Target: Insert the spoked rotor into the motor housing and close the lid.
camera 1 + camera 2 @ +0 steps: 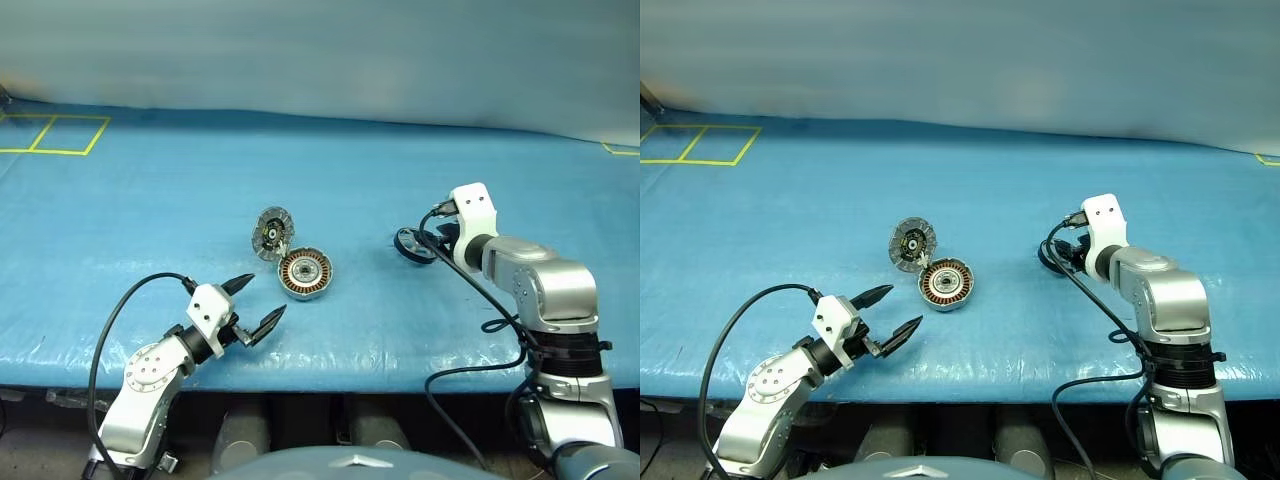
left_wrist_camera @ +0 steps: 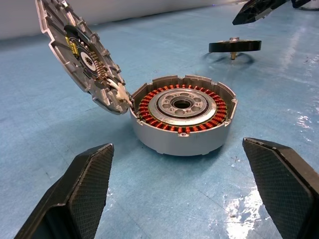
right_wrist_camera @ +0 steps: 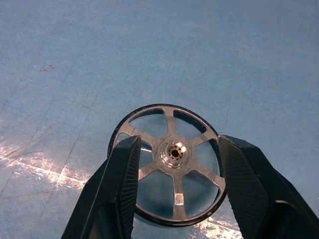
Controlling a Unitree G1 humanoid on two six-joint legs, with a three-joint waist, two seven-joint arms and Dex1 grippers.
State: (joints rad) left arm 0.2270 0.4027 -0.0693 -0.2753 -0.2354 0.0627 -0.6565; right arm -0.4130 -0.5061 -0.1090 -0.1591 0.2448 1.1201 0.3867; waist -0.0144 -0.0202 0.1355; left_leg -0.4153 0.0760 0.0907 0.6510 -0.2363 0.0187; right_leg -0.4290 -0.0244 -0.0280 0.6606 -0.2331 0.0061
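Note:
The motor housing [image 1: 304,273] stands on the blue mat mid-table, a silver cup showing copper windings [image 2: 182,112]. Its lid [image 1: 272,233] is hinged up at the housing's far-left edge, ribbed inner face [image 2: 82,55] exposed. The spoked rotor [image 1: 413,245] lies flat on the mat to the right of the housing. My right gripper [image 3: 179,142] hovers just over the rotor [image 3: 172,164], open, one finger to each side of the rim and not gripping it. Near the table's front edge my left gripper [image 1: 262,300] points at the housing, open wide and empty.
The blue mat [image 1: 150,200] covers the whole table. Yellow tape squares [image 1: 55,135] mark its back left corner, and more tape [image 1: 620,150] shows at the back right. Black cables [image 1: 470,290] hang along both arms. The table's front edge [image 1: 350,365] runs just behind my left gripper.

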